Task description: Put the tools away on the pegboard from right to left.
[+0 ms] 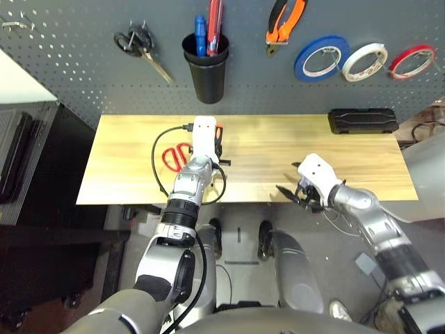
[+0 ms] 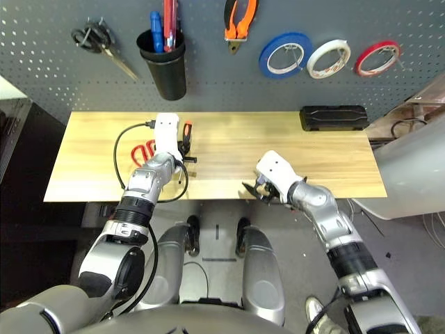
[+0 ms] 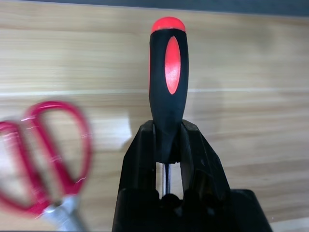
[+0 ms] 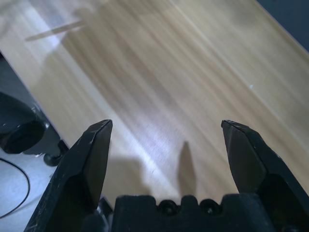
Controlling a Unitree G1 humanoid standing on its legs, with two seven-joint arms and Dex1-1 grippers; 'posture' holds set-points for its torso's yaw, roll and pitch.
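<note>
Two tools left: your screwdriver and the red scissors; the rest of the list looks hung already.
Head view, pegboard: on the pegboard you can see the white tape between a blue roll and a red roll, with the pliers on a hook to their left. Going right to left, I judge the cup is your next target, since it suits a slim upright tool.
Head view, table: your left gripper sits over the table, its arm partly covering the scissors, which lie flat just beside it.
Head view, right arm: your right gripper hangs at the table's near edge, away from the tools, likely parked so it stays out of the way.
Left wrist view: the fingers are pinching the screwdriver low on its handle, where the shaft begins, so the handle points away from the wrist. The scissors are blurred beside it.
Right wrist view: the fingers are spread wide with only bare wood between them.
</note>
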